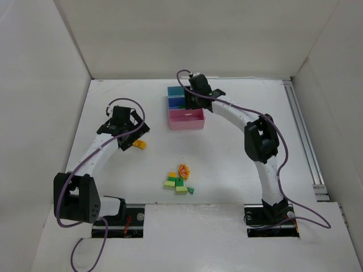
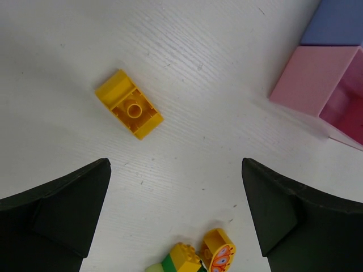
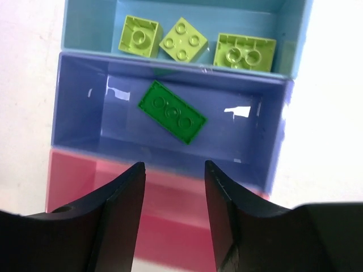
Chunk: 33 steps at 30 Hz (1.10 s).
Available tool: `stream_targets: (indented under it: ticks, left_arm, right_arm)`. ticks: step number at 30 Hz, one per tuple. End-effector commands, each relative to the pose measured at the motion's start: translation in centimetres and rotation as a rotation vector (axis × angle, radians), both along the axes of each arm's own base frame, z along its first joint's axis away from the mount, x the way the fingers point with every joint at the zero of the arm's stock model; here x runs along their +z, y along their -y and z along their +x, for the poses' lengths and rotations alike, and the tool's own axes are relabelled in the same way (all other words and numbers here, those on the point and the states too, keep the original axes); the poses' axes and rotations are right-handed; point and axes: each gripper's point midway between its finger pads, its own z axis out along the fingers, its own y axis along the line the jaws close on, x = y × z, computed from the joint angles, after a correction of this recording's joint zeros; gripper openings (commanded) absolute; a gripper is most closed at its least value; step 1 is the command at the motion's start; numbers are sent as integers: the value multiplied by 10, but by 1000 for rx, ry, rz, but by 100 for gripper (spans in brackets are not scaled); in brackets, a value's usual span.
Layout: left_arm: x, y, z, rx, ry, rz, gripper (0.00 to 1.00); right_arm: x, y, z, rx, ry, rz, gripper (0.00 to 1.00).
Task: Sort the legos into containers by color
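Pick-up prep on the left side: left fingers (image 2: 68,209) hang spread as wide as they go w/ nothing btwn them. Yellow brick (image 2: 129,104) lies alone on the table (image 2: 215,51) in the upper left of the left wrist view, at a slant, ahead of the gap rather than inside it. To do it well, I'd move fwd until the brick sits centred btwn the tips, turn the wrist so the pads meet its long sides, then drop straight down and close; a skewed bite would prob. spin it away. Lower centre of the top view: pile of loose bricks (image 1: 178,182), yellow, orange and greens bunched together, so take outer ones first. Further right, in the right wrist view, the trays run top to bottom: teal tray (image 3: 91,25) holds three light green bricks (image 3: 183,39), blue tray (image 3: 79,113) holds the dark green brick (image 3: 172,111) lying flat, and pink tray (image 3: 74,175) is mostly hidden. Right fingers (image 3: 119,204) hover over the blue/pink wall, partly apart, gripping nothing. Lift straight up clear of the walls before swinging to the pile.
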Motion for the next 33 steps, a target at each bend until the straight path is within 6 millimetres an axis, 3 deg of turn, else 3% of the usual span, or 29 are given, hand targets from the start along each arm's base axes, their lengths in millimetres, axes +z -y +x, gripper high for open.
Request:
stream_targets:
  ticks: [1, 2, 3, 4, 5, 6, 7, 8, 9, 10, 11, 12, 13, 16, 17, 22, 23, 24, 25, 30, 31, 33]
  left_arm:
    - [1, -5, -7, 19, 1, 2, 100]
    - [2, -4, -11, -7, 8, 5, 100]
    - [5, -2, -12, -32, 18, 3, 100]
    - [7, 1, -12, -59, 31, -2, 100]
    - [13, 2, -13, -73, 52, -5, 100]
    - [16, 8, -15, -93, 64, -7, 100]
    - [17, 8, -17, -95, 66, 6, 100]
    - [19, 9, -19, -96, 69, 18, 100]
    - [24, 9, -20, -96, 88, 15, 100]
    - [23, 8, -22, -96, 88, 15, 100]
    - [24, 8, -24, -96, 86, 15, 100]
    - [28, 5, -24, -88, 103, 22, 100]
    - [23, 3, -26, -69, 90, 26, 100]
    - [15, -17, -30, 69, 67, 61, 100]
    - [15, -21, -28, 94, 67, 53, 100]
    - [6, -28, -9, 168, 70, 28, 100]
    - [-5, -28, -9, 167, 33, 37, 100]
    - [-5, -27, -6, 175, 27, 32, 100]
    - [-4, -23, -1, 166, 30, 18, 100]
    - [-11, -19, -9, 138, 18, -1, 100]
    - [-13, -17, -13, 130, 19, -11, 100]
    - [-5, -18, -18, 130, 55, -19, 100]
  right_arm:
    - [86, 6, 2, -14, 178, 67, 52]
    - [94, 12, 1, -34, 198, 63, 52]
    - [87, 15, -10, -25, 188, 30, 52]
    - [112, 15, -20, 15, 247, 22, 52]
    - [115, 21, -27, 11, 268, -6, 53]
    - [118, 19, -40, 25, 278, -19, 53]
    - [94, 26, -58, 49, 235, -63, 53]
    - [116, 29, -74, 77, 275, -42, 53]
    - [116, 29, -87, 98, 275, -33, 53]
    - [85, 30, -113, 146, 218, -55, 53]
    - [100, 34, -131, 171, 250, -35, 53]
    - [94, 32, -146, 196, 237, -19, 54]
    - [67, 32, -172, 249, 182, -41, 54]
    - [63, 32, -214, 301, 167, -13, 54]
    - [48, 31, -234, 330, 135, -18, 56]
    - [44, 45, -278, 338, 84, 46, 56]
    - [44, 46, -285, 356, 84, 55, 56]
    - [35, 49, -296, 376, 74, 47, 57]
    - [42, 51, -303, 404, 99, 59, 57]
    - [30, 30, -345, 604, 81, 72, 59]
    - [19, 24, -360, 658, 50, 60, 59]
    - [1, 9, -373, 712, 18, 32, 59]
